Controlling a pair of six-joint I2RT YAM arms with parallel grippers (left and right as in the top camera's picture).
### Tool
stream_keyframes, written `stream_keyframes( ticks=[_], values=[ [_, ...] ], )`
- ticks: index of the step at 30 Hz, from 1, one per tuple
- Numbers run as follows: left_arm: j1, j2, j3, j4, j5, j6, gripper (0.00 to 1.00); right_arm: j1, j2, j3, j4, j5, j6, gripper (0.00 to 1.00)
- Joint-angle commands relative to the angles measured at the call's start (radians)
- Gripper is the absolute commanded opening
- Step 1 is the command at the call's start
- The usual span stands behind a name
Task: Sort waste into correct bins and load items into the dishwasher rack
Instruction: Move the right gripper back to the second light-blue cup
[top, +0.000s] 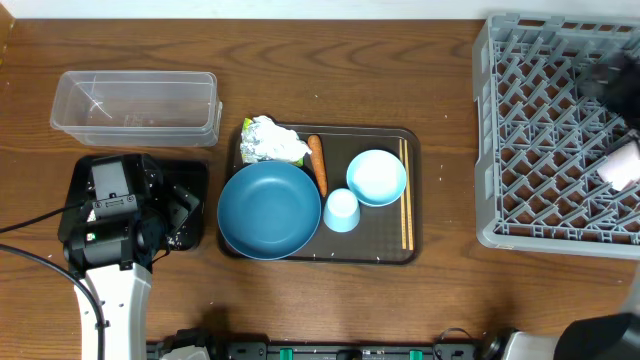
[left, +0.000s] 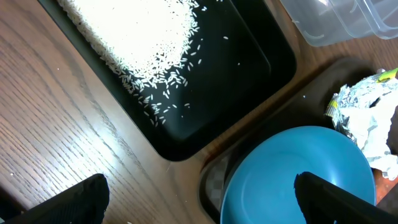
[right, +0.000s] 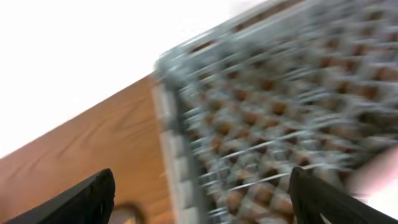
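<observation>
The surface (top: 350, 60) is brown wood with visible grain.

One tub (top: 135, 105), clear plastic, rectangular with rounded corners, stands at the back left. I see nothing in it.

One black tray (left: 261, 56), shallow and smooth, lies just in front of the tub. It holds the rice (left: 137, 37): a dense white heap with loose grains scattered at its edge.

One serving tray (top: 400, 245), dark brown and rounded, lies mid-surface, just beside the black tray. It carries:
- one wrapper (top: 272, 140), crumpled, silvery-white, with a yellow-green patch, at the back left corner;
- one carrot (top: 317, 165), small, orange, tapered, lying between the wrapper and the small bowl;
- one large bowl (top: 268, 210), dark blue, round, matt, at the front left;
- one small bowl (top: 377, 177), light blue, round;
- one cup (top: 341, 211), light blue, between the two bowls;
- two chopsticks (top: 405, 195), thin wood, lying side by side along the right edge.

One rack (top: 560, 140), grey plastic lattice with raised sides, stands at the right. I cannot tell whether anything is loaded in it.

The left arm (top: 110, 290), white and black, reaches in from the front edge, with its wrist over the black tray. The left tool (left: 202, 202) is spread wide, pinching nothing, one finger over bare wood, the other over the large bowl.

The right arm (top: 608, 75) is a blur above the rack's right side. The right tool (right: 208, 202) is spread, with nothing between its fingers, above the rack's corner.
</observation>
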Motion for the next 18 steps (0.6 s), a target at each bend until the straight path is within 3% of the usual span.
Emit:
stream_keyframes(
  ticks=[1,3,11,18],
  values=[
    [0.004,0.002,0.021,-0.003,-0.008,-0.005,0.98,0.128,0.015,0.001,-0.032,-0.032,0.026,0.82],
    [0.004,0.002,0.021,-0.003,-0.008,-0.006,0.98,0.213,0.021,-0.005,-0.042,-0.016,0.024,0.78],
    [0.004,0.002,0.021,-0.003,-0.008,-0.005,0.98,0.544,0.079,-0.011,-0.108,0.064,0.0,0.77],
    [0.004,0.002,0.021,-0.003,-0.008,-0.005,0.98,0.798,0.182,-0.011,-0.186,0.082,-0.063,0.86]
  ],
)
